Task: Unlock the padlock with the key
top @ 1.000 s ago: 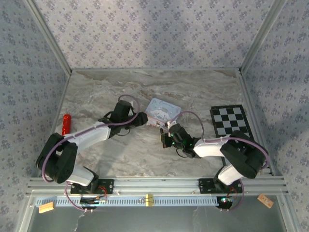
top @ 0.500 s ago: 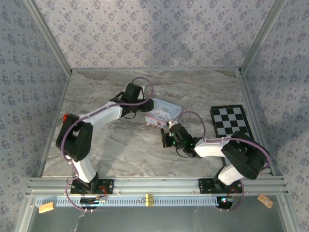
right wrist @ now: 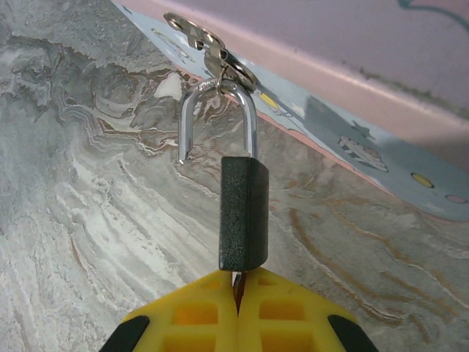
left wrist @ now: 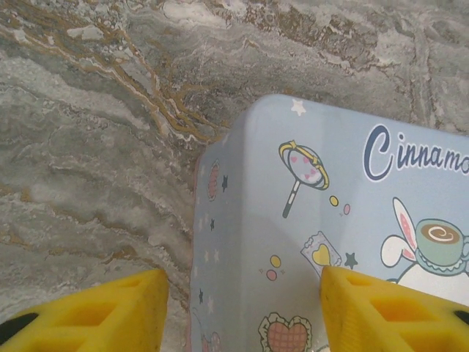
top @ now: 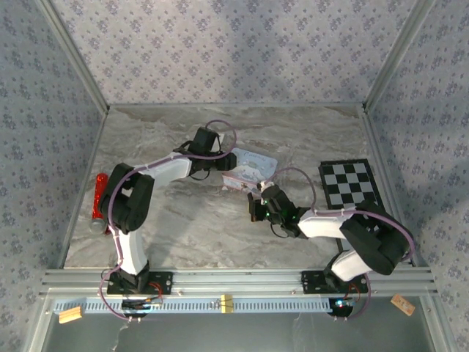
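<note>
My right claw (right wrist: 236, 293) pinched shut on thin metal key (right wrist: 235, 278) under small dark-grey padlock (right wrist: 243, 213) hooked to pastel cartoon tin (left wrist: 308, 220), shackle leg free; left claw (left wrist: 242, 293) apart astride tin corner, likely steadying.

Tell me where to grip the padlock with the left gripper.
I'd pinch the padlock by its dark body, across the two broad faces, coming down from above over the narrow edge that faces up. The shackle is thin, round and hooked through the ring on the tin, and the right gripper is shut on the key at the bottom end.
</note>
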Controlling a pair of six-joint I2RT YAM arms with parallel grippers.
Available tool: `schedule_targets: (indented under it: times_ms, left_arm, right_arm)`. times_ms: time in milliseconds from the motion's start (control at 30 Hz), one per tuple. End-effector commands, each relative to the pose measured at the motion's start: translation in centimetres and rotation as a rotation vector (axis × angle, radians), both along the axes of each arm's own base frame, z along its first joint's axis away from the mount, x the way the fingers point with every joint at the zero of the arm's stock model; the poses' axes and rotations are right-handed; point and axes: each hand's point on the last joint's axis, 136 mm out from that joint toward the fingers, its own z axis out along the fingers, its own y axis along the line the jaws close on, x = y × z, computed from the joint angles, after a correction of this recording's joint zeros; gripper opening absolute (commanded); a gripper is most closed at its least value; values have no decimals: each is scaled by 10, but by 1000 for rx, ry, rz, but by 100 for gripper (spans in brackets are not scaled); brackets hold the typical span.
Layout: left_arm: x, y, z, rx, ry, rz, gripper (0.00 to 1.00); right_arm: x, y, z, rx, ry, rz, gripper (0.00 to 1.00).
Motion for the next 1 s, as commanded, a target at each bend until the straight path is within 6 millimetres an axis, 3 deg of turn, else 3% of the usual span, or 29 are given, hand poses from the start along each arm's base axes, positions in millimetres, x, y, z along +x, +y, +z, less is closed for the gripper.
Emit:
schedule_targets:
  times_ms: [0, 133, 400, 833, 967]
  left_arm:
    - [-11, 22, -29, 31, 72, 53, 54]
    - [-22, 43, -38, 46, 84, 127, 52]
    - [-54, 59, -44, 35, 103, 204, 51]
    - [-91, 34, -34, 43, 81, 166, 50]
    - [-95, 39, -29, 40, 66, 191, 51]
  right_arm:
    - [5, -10, 1, -10, 7, -30, 0]
    - [10, -15, 1, -18, 4, -35, 0]
    - [16, -15, 4, -22, 0, -27, 0]
    - [23, -9, -2, 6, 26, -65, 0]
    - [24, -12, -2, 5, 20, -86, 0]
